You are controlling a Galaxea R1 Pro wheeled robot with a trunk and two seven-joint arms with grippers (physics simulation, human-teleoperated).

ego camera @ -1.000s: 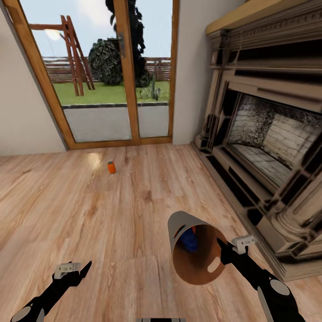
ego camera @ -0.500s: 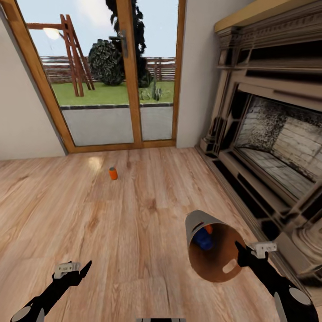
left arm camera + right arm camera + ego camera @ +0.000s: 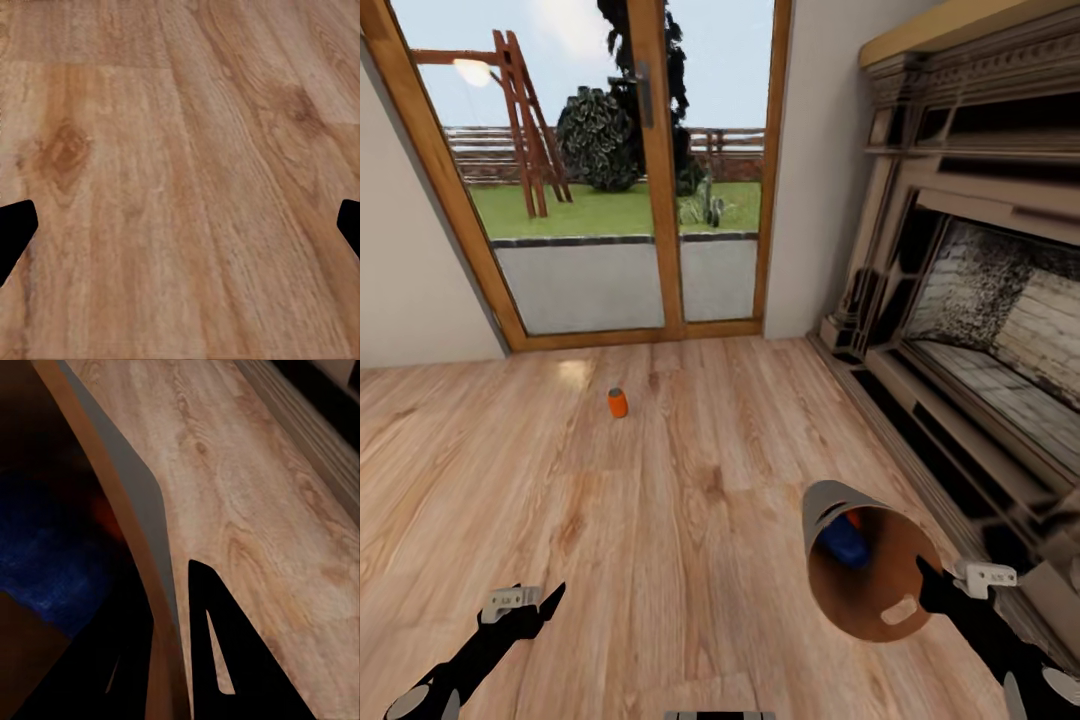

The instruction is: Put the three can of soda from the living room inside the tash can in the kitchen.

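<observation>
I hold the round grey-beige bin with the brown inside [image 3: 865, 585] tipped on its side by its rim, in my right gripper [image 3: 932, 590], which is clamped on it. A blue can [image 3: 847, 545] and an orange-red can [image 3: 854, 519] lie inside. The small orange can with the grey top [image 3: 618, 402] stands upright on the warm wood plank floor [image 3: 660, 520], well ahead near the wood-framed glass doors [image 3: 590, 170]. My left gripper [image 3: 522, 607], spread open and empty, is on its side, so it is nearer.
</observation>
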